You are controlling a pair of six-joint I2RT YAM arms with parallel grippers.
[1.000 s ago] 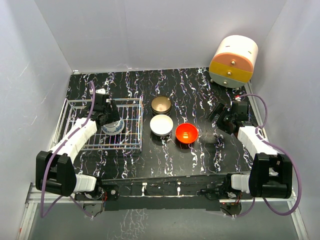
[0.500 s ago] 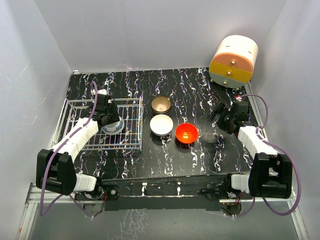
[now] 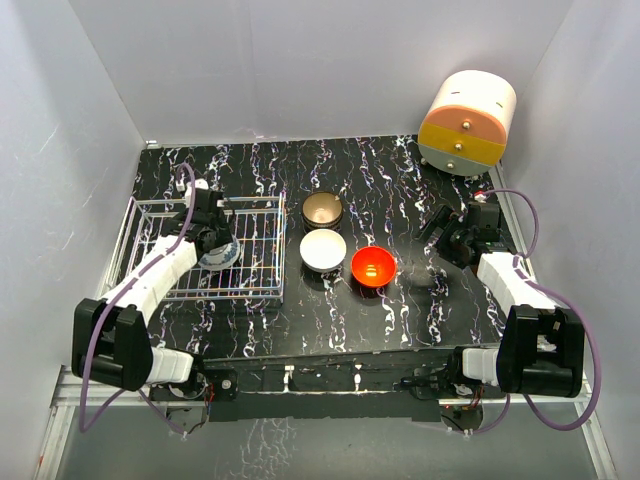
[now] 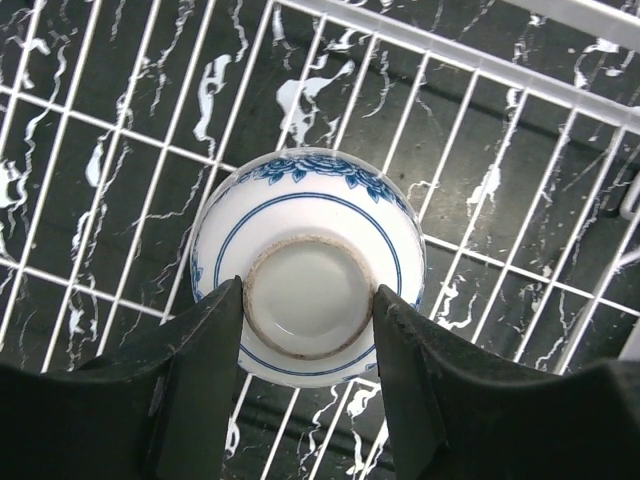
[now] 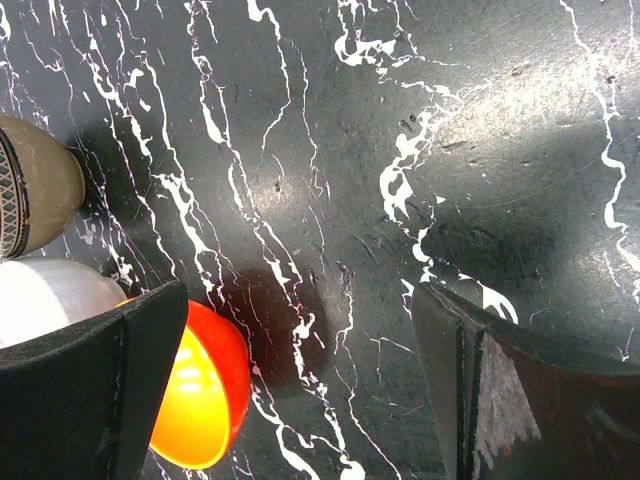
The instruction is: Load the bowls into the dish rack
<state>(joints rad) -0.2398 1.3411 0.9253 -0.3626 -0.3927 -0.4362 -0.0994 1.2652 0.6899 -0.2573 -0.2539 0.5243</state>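
One bowl racked, three visible ones left.
The blue-and-white bowl (image 4: pixel 305 290) sits upside down in the dish rack (image 3: pixel 262 250), left hand (image 4: pixel 308 310) flanking its foot, grip unclear; right hand (image 5: pixel 300 300) spread, empty; white bowl (image 3: pixel 323 248), red bowl (image 3: pixel 373 266), gold bowl (image 3: pixel 322 209) on the surface (image 3: pixel 420 200).

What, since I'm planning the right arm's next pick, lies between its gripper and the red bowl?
Only bare marbled table between the right gripper and the red bowl, seen in the top view.

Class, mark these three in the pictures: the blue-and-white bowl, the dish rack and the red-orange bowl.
blue-and-white bowl (image 4: pixel 308 300): left wrist view, middle of its upturned base.
dish rack (image 3: pixel 258 250): top view, bare grid floor at its right end.
red-orange bowl (image 3: pixel 373 266): top view, middle of its inside.
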